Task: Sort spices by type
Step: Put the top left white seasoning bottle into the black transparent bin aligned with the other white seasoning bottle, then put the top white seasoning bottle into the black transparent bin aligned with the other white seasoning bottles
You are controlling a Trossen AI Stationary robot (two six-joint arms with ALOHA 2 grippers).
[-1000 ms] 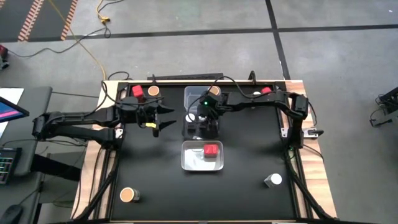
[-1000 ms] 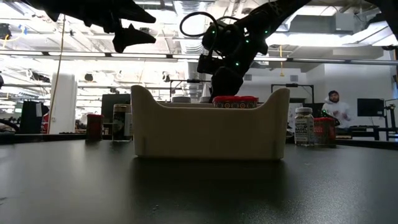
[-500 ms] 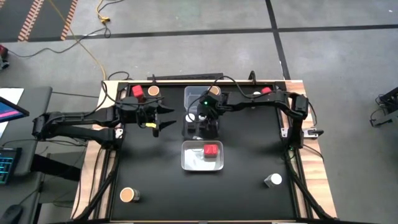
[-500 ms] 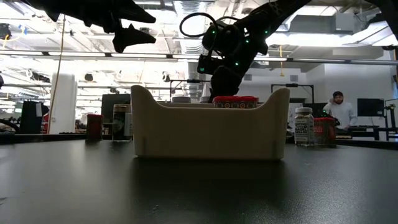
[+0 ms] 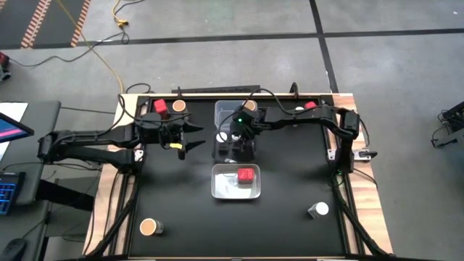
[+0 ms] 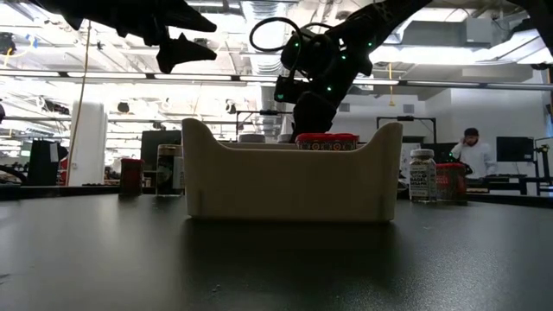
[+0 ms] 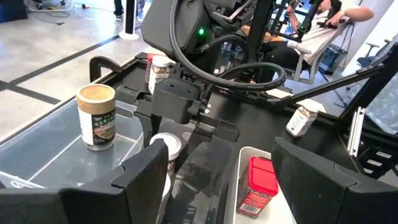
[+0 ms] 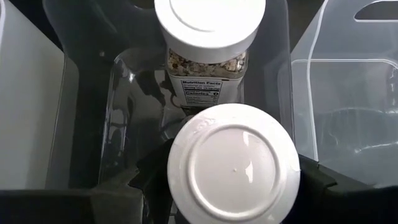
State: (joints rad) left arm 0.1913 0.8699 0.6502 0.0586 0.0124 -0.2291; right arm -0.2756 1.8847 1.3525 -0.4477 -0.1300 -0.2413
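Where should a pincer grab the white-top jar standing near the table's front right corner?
Grip the white-top jar around its body just below the cap, coming straight down from above. It seems to stand upright and alone, so nothing nearby blocks either side.

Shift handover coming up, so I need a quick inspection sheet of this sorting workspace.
Surface: black table, wooden edge.
Job's things: red-top jar in the near bin; tan-top jar in the far bin; white-top jar over the middle bin, another beneath; loose jars at the corners.
Clutter: nothing seen.
Grippers: right gripper shut on the white-top jar; left gripper open, empty.
Cables: yellow cord on floor.
Surroundings: a person at a desk.
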